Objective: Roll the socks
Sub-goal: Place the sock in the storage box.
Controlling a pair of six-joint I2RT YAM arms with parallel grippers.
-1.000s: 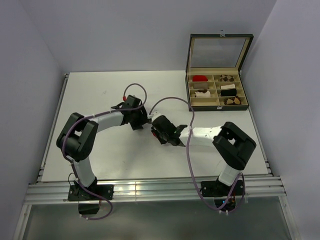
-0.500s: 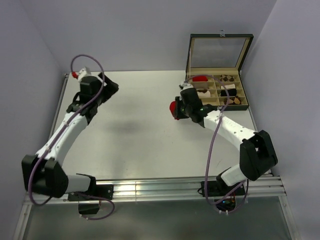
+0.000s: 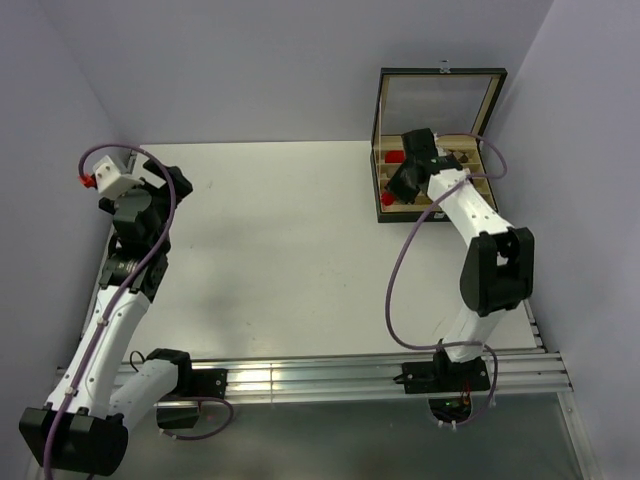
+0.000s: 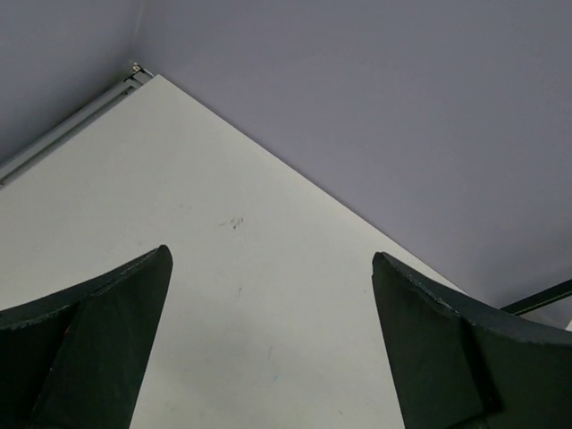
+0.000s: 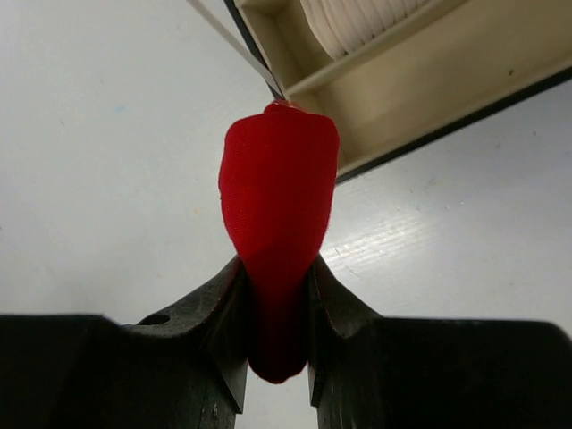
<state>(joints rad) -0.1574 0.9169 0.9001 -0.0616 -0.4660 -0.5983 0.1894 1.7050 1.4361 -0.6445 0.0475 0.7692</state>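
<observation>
Both arms have swung apart since a second ago, when they met at mid-table. One has lifted away to the far-left edge, and the other has carried the red sock (image 5: 277, 197) across to the compartment box (image 3: 450, 213).

At the far left, the left gripper (image 4: 270, 259) stands wide open with nothing between its 2 fingers and only bare table (image 4: 223, 295) under it. Meanwhile the right gripper (image 5: 275, 281) is clamped on the red sock, which is bunched into a tight roll and sticks out ahead of the fingers. Its free end hangs right at the box's near-left corner, over the table rather than over a cell. Just beyond that wall, cream ribbed fabric (image 5: 357, 20), likely another rolled sock, already lies in 1 compartment. A second red bundle (image 3: 397, 157) shows in the far-left cell.

Stowing the roll looks like the step in hand. To do it well, the right gripper should travel further over the wall until the roll is centred above a free cell. It should then descend until the fabric meets the floor, and only then let go, so the roll cannot spring loose or snag a divider. From above, the arm hides which cell is free.
</observation>
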